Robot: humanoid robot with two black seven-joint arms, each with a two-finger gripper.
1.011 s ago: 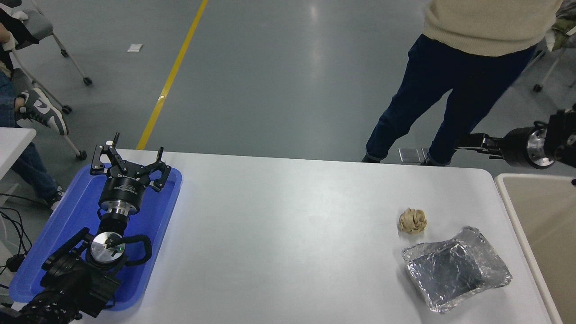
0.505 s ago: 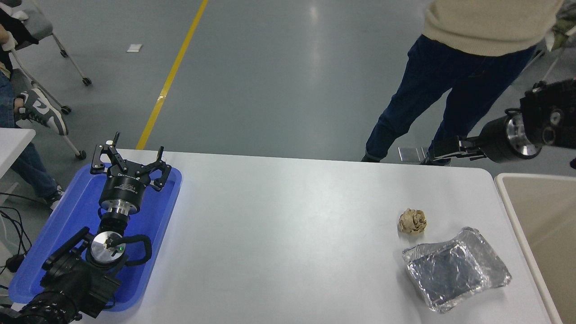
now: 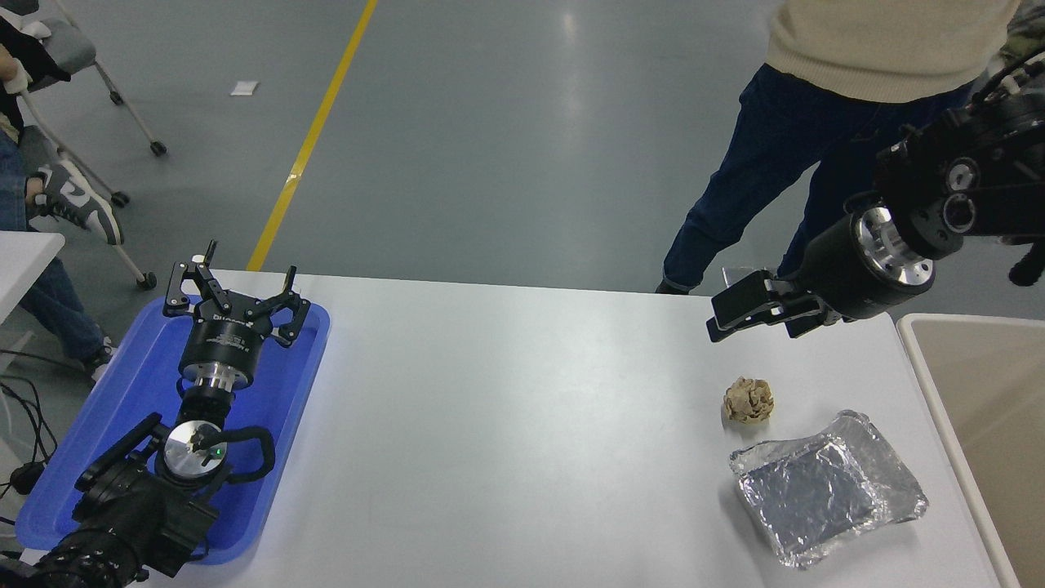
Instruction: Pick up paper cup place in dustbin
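Head view looks down on a white rectangular bench (image 3: 522, 425). At the right edge the black right arm reaches in above the bench's far right corner, and its black right pincer (image 3: 735, 310) points left with its fingers drawn close together and nothing between them, hanging clear of the surface. Below it, near but apart, lies a crumpled tan paper ball (image 3: 748, 400). Just in front of that ball sits a crinkled silver foil tray (image 3: 824, 490), slightly turned on the bench. Beside the bench's right edge stands a large beige rectangular dustbin (image 3: 980, 392) with a pale cream rounded rim, only partly in the frame; what can be seen of its inside shows bare beige walls. The small white paper cup cannot be seen anywhere on the bench or in the visible part of the dustbin.

At the lower left the black left arm is parked over a blue plastic tray (image 3: 73, 474), its left pincer (image 3: 233, 286) spread wide and holding nothing. Beyond the far edge stands a person in a cream sweater and dark blue trousers (image 3: 784, 139).
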